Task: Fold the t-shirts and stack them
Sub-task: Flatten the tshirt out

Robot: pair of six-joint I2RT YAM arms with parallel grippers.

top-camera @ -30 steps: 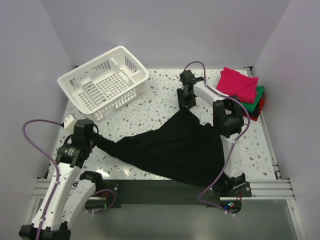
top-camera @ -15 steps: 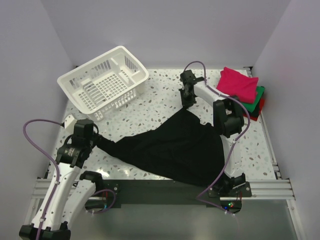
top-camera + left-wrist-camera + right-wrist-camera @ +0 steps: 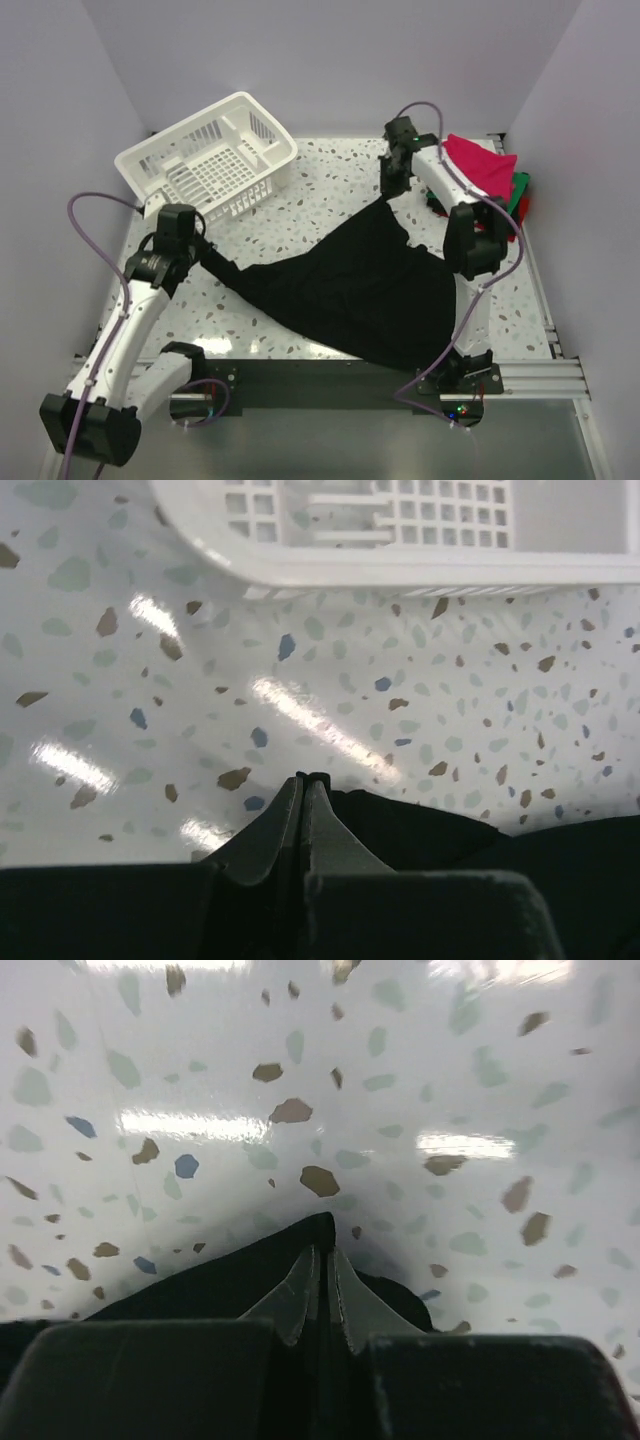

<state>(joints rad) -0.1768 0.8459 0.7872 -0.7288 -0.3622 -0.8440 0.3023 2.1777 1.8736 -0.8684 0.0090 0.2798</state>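
While the speckled table carries everything, the large black t-shirt is stretched across its middle, reaching to the near edge. A white basket stands at the far left. At the far right a folded pink shirt lies on a green one. The left gripper pinches the black t-shirt's left corner, and the right gripper pinches its far corner.

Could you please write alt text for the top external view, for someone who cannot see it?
A black shirt is stretched across a speckled table, the left claw pinching its left corner and the right claw its far corner. A white basket sits far left, and a stack of folded shirts, pink on top, far right.
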